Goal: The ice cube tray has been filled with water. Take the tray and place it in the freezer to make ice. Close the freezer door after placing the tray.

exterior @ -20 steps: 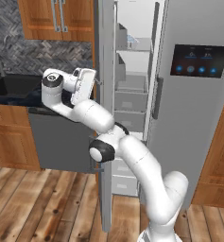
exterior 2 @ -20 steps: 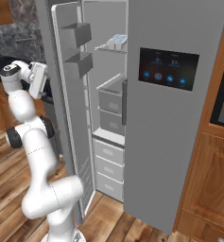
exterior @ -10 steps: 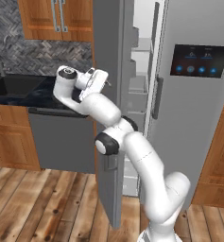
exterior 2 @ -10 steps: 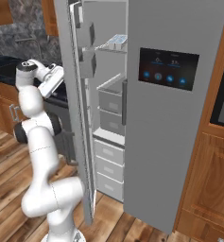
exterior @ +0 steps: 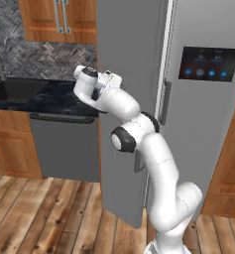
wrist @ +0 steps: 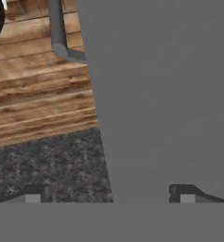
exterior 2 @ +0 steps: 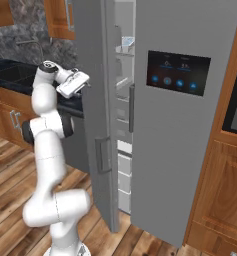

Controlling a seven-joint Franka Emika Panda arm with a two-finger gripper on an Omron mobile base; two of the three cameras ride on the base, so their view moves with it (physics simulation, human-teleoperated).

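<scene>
hand [exterior 2: 84,84] spread open and empty, pressed against outer face of freezer door [exterior: 129,99], door nearly shut, ice cube tray [exterior 2: 127,41] sat on upper freezer [exterior 2: 123,125] shelf, dark tabletop [exterior: 44,96] behind

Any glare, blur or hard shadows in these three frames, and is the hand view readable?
Left base view: flat, even rendered light, no glare on the freezer door, slightly soft. Right base view: same, with the tray small and indistinct on an upper shelf. Hand view: blurry and close, the door's grey face featureless, with the claw tips dark at the bottom.
</scene>
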